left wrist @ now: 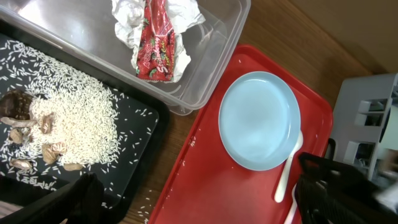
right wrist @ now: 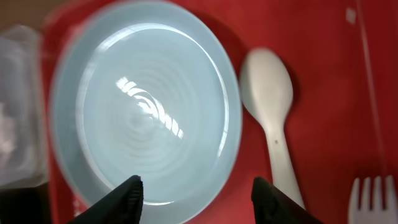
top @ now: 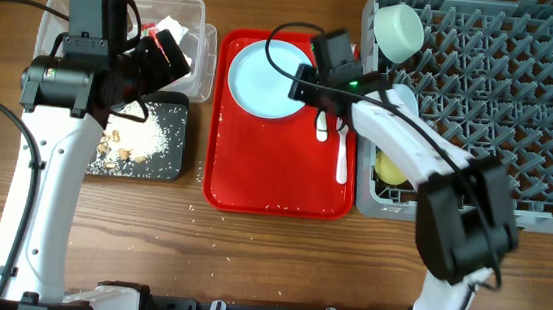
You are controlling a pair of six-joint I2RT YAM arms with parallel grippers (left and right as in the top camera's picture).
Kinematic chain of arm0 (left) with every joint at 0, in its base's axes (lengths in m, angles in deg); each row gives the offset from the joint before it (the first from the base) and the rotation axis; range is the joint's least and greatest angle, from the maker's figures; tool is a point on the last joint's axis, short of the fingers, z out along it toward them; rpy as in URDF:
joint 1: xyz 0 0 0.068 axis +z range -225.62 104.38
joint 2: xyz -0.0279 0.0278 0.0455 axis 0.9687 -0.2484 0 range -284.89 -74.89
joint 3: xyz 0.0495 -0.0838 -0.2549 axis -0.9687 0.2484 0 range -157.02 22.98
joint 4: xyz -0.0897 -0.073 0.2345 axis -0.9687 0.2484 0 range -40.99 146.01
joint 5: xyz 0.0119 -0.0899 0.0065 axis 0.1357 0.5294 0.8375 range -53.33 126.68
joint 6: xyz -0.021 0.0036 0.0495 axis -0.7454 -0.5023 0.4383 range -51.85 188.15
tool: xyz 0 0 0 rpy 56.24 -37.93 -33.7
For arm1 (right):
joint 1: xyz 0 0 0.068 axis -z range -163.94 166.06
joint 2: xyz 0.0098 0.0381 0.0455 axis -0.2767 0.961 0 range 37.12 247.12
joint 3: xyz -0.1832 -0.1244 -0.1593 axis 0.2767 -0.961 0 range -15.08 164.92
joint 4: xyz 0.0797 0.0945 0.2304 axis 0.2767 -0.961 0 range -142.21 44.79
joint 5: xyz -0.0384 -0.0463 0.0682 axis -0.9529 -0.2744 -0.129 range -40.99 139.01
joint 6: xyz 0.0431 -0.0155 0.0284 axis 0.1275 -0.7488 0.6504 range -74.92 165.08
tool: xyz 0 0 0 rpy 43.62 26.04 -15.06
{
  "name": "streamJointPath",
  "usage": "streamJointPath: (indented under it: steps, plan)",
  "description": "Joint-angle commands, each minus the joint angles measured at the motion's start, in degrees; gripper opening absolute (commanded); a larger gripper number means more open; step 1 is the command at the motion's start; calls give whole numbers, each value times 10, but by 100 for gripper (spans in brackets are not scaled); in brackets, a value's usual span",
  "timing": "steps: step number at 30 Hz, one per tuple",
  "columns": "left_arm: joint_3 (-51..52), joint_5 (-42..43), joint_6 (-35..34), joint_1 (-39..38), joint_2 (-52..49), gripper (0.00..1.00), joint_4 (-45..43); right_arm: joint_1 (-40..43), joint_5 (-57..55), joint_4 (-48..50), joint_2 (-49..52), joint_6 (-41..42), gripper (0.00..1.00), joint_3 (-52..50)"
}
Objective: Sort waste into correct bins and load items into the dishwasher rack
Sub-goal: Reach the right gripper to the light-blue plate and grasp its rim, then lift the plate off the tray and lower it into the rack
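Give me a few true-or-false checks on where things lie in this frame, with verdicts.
1. The light blue plate lies on the red tray. True.
2. The napkin with the red wrapper lies in the black tray. False: it is in the clear tub.
3. The rice is piled in the black tray. True.
4. The white spoon lies inside the clear tub. False: it is on the red tray beside the plate.
5. The right gripper is shut on the plate. False: it is open above it.
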Motion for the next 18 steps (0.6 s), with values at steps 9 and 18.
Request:
streamJointPath:
  steps: [9,18]
  plan:
    - [0,1,0,3,-4,100,-1,-10,-2,-12,101,96,22,-1]
    - [0,1,0,3,-4,100,-2,-2,-5,-62,69,3,4,50]
